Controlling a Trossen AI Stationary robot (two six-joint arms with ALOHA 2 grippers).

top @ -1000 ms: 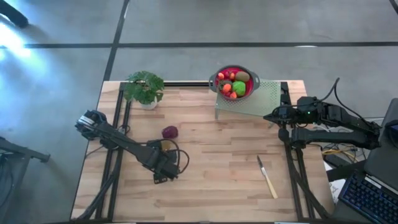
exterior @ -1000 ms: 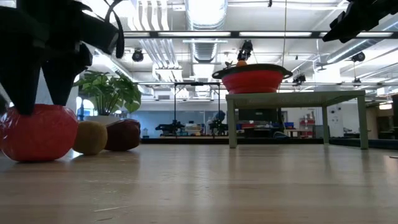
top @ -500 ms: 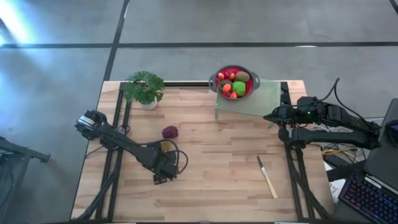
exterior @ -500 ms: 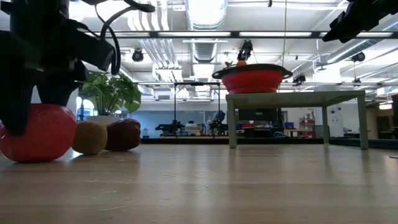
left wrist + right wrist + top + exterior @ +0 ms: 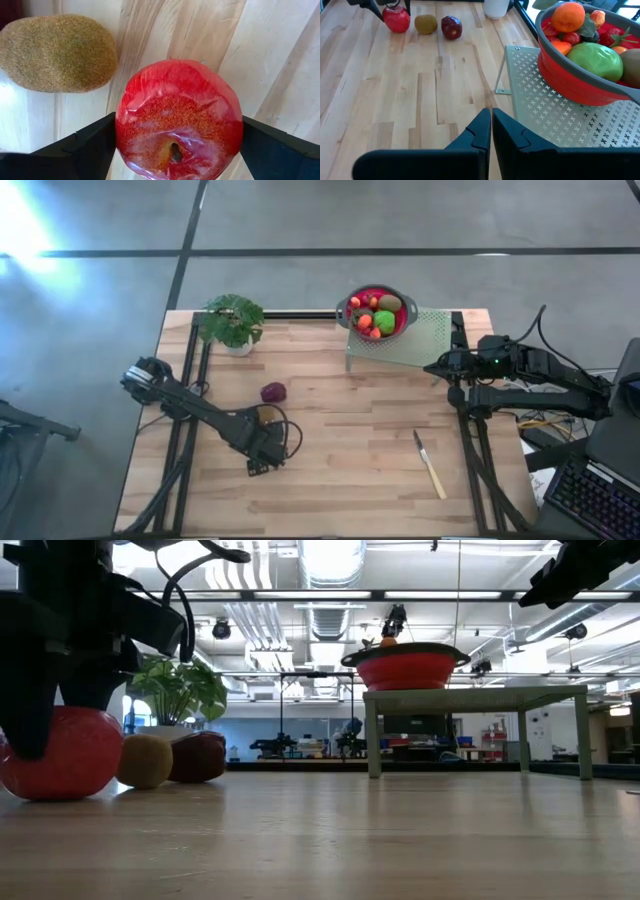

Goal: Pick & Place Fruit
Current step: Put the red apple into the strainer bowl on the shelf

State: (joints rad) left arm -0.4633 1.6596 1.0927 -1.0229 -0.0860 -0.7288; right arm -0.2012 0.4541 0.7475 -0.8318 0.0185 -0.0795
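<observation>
A red apple [image 5: 177,115] sits on the wooden table with its stalk pit up. My left gripper [image 5: 178,145] points straight down over it, one dark finger on each side. Beside the apple lie a brown kiwi [image 5: 57,52] and a dark red fruit [image 5: 200,755], each resting on the table. A red bowl [image 5: 377,313] with several fruits stands on a perforated metal stand [image 5: 420,348] at the far right. My right gripper [image 5: 491,125] hangs shut near that stand, holding nothing. My left gripper has the red apple between its two fingers, which lie against the apple's opposite sides [image 5: 125,135] around its widest part. The fingers [image 5: 30,725] come from above, pointing down. The apple stands upright with its underside on the table.
A potted plant [image 5: 232,322] stands at the far left. A pale-handled knife [image 5: 430,465] lies on the near right of the table. Bare wood lies between the left-hand fruits and the stand.
My left gripper has sunk down over the red apple: its fingertips were at the apple's top and now reach down along its sides. The apple, the kiwi and the dark red fruit stay where they were.
</observation>
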